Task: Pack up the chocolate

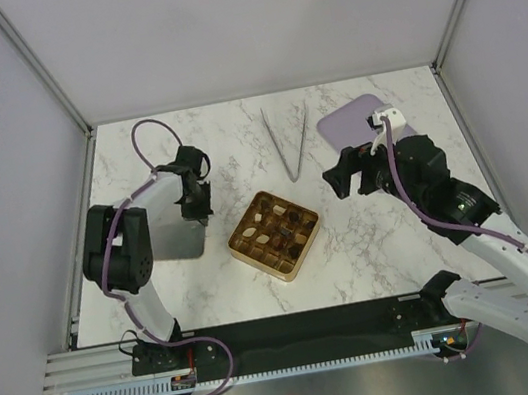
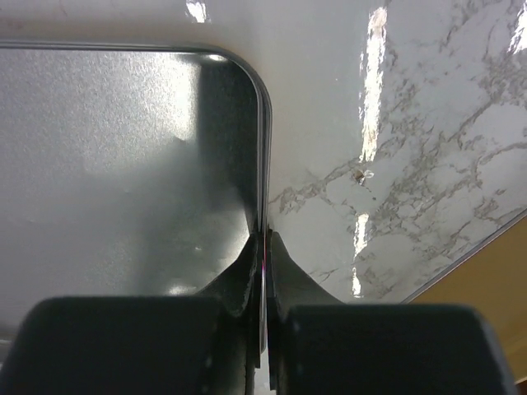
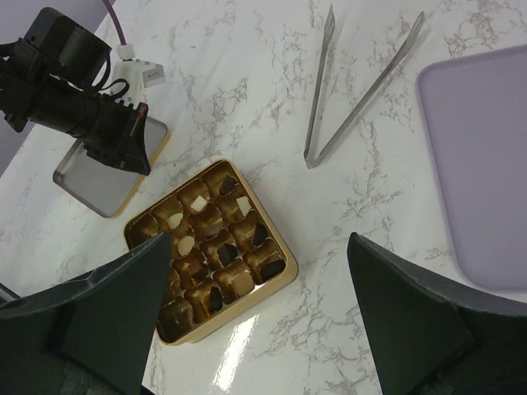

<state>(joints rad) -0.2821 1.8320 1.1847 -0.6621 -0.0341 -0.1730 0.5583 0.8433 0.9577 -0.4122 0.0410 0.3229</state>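
The chocolate (image 1: 286,222), several dark, tan and cream-white pieces, sits in the cells of the gold grid tray (image 1: 259,261) at the table's centre. It also shows in the right wrist view (image 3: 198,204), in the gold tray (image 3: 252,309). My left gripper (image 1: 203,216) is shut on the right rim of the lid (image 1: 172,238), which has its silver inside up, left of the tray. The left wrist view shows the jaws (image 2: 265,247) pinching that rim of the lid (image 2: 123,164). My right gripper (image 1: 340,177) is open and empty, right of the tray and above it (image 3: 259,239).
Metal tongs (image 1: 287,140) lie behind the tray, also in the right wrist view (image 3: 354,90). A lilac board (image 1: 351,122) lies at the back right (image 3: 482,173). The right wrist view shows the left gripper (image 3: 115,140) on the yellow-edged lid (image 3: 95,177).
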